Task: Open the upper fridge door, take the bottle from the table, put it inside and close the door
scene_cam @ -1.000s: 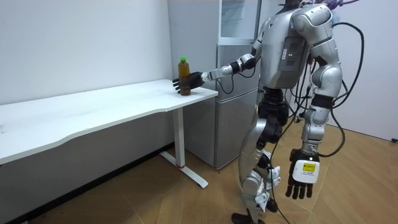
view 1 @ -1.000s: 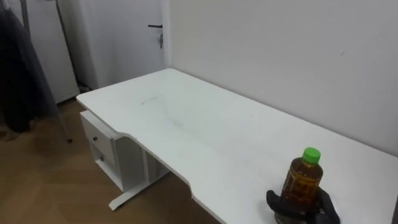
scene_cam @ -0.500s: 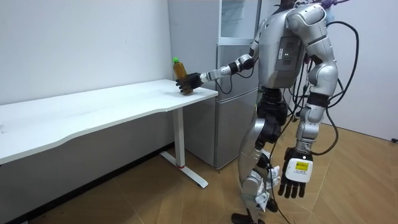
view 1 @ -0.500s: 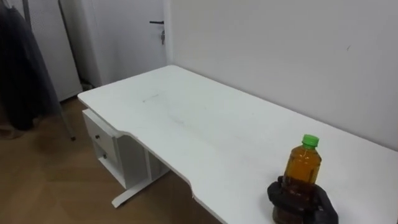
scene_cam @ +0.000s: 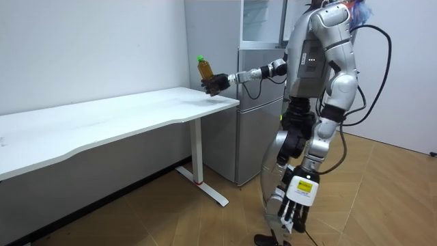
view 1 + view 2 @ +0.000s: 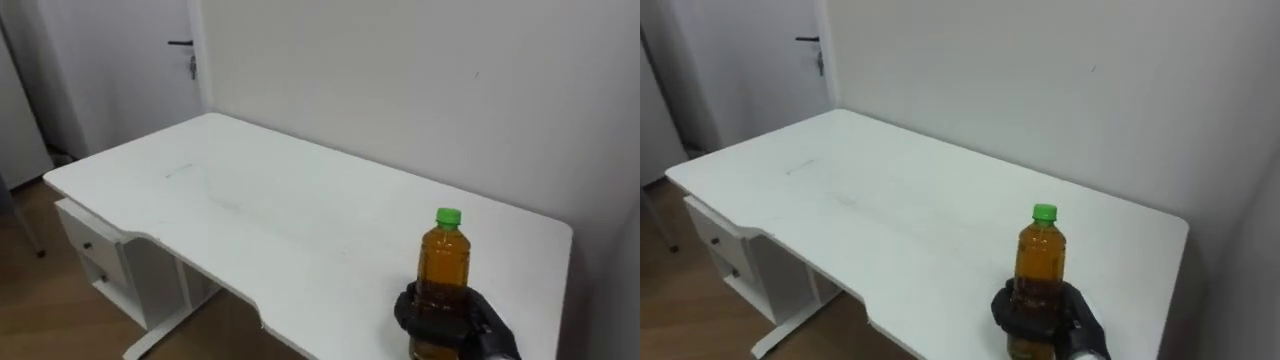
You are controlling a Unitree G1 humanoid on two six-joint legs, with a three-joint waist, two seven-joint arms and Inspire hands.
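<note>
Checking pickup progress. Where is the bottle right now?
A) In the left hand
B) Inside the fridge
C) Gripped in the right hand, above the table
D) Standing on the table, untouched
C: the right hand is curled round the bottle, and the room view shows it held clear above the table.

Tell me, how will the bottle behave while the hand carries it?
The bottle looks nearly full, so probably heavy for its size. The right hand grips it low, so its top may tip; it leans in the room view.
</note>
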